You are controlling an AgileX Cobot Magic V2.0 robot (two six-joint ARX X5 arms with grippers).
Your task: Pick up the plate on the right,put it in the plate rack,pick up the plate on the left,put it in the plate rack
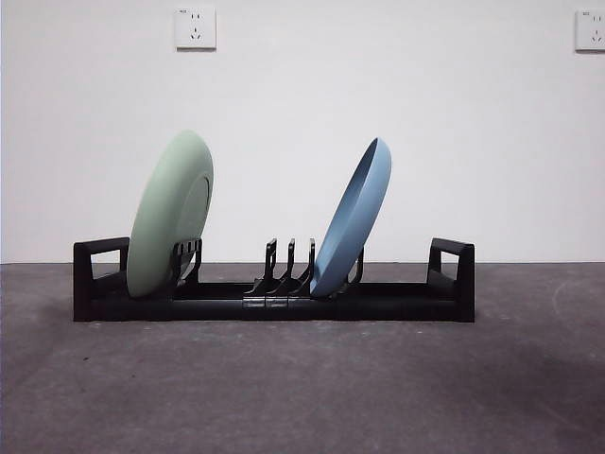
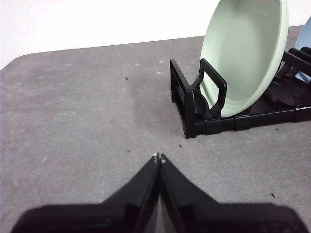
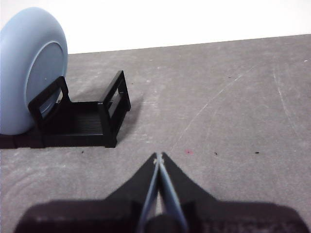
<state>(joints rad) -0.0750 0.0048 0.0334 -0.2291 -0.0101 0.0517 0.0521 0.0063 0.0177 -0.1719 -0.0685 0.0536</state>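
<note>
standing along the dark grey table [image 1: 302,388], the long low black plastic plate rack [image 1: 274,303] with curved divider prongs and a looped handle at each end holds both plates on edge. the round pale green plate [image 1: 170,216] sits in the slots by one end handle, leaning toward the rack's middle, its rim touching the prongs beside it. the round blue plate [image 1: 353,220] rests in a slot nearer the other end, tilted the same way, with a few bare prongs between the two plates. the left gripper [image 2: 158,157] hangs over bare tabletop, well apart from the rack's green-plate end, its two black jaws pressed together with nothing between them. the right gripper [image 3: 159,156] hangs over the table off the blue-plate end, jaws likewise closed and holding nothing. behind the rack rises a white wall [image 1: 302,95] with two white wall sockets [image 1: 195,26].
</note>
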